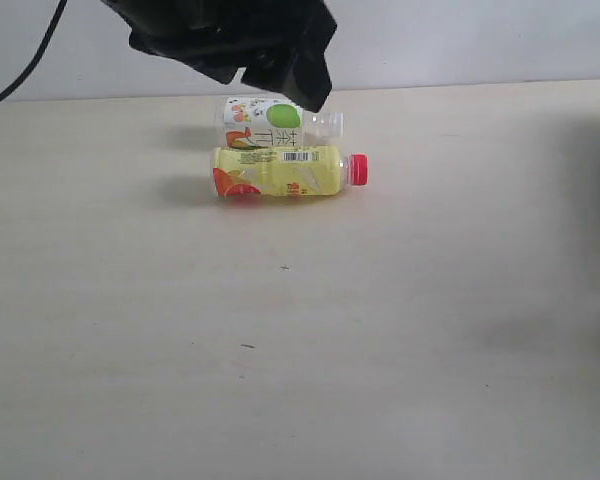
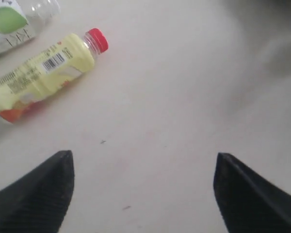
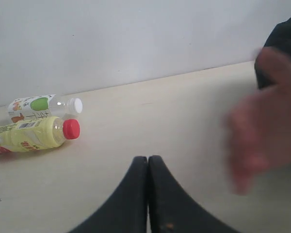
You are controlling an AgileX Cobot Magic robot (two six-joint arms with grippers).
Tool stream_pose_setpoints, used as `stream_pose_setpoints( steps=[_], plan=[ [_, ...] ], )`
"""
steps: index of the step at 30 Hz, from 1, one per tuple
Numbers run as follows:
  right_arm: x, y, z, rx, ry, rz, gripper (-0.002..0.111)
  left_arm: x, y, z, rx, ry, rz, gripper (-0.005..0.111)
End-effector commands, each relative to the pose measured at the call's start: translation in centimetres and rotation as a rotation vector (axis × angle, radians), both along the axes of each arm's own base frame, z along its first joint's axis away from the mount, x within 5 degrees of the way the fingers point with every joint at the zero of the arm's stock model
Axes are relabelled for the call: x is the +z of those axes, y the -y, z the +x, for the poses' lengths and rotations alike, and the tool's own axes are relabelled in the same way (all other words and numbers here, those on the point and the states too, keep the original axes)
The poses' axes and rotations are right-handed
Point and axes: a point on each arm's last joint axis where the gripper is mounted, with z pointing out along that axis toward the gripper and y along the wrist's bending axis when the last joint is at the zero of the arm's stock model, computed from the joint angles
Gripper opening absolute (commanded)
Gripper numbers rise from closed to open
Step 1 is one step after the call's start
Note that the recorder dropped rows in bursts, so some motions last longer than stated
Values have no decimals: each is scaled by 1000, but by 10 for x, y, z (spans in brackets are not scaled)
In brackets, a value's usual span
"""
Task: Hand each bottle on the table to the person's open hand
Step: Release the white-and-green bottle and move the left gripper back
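Bottle with the yellow label [image 1: 280, 172] lies flat below the left gripper [image 2: 144, 156], beside its wide, empty jaws, cap toward the robot's right; this arm is nearer.

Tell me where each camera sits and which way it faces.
Exterior view: off the arms, facing across the table toward the wall, on the yellow-label bottle and apple-label bottle; the left arm hangs in at top.
Left wrist view: on the left wrist, looking down at the table past the open left gripper.
Right wrist view: on the right wrist, low, looking level across the table past the shut right gripper; the person's hand is blurred.
Shared: all three show both bottles.
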Motion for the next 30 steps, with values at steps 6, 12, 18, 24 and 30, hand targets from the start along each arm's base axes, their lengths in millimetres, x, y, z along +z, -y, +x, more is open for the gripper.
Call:
stream_pose_setpoints(
  steps=[6, 12, 18, 24, 30],
  plan=[
    [0, 0, 0, -1, 10, -6, 0, 4, -22, 26, -45, 338, 336, 64],
    [0, 0, 0, -1, 10, -6, 0, -4, -46, 63, 20, 451, 493, 74],
    [0, 0, 0, -1, 10, -6, 0, -40, -73, 108, 26, 365, 556, 70],
    [0, 0, 0, -1, 10, -6, 0, -67, -78, 145, -126, 240, 482, 72],
    [0, 0, 0, -1, 10, -6, 0, -87, -56, 162, -372, 209, 462, 71]
  ],
)
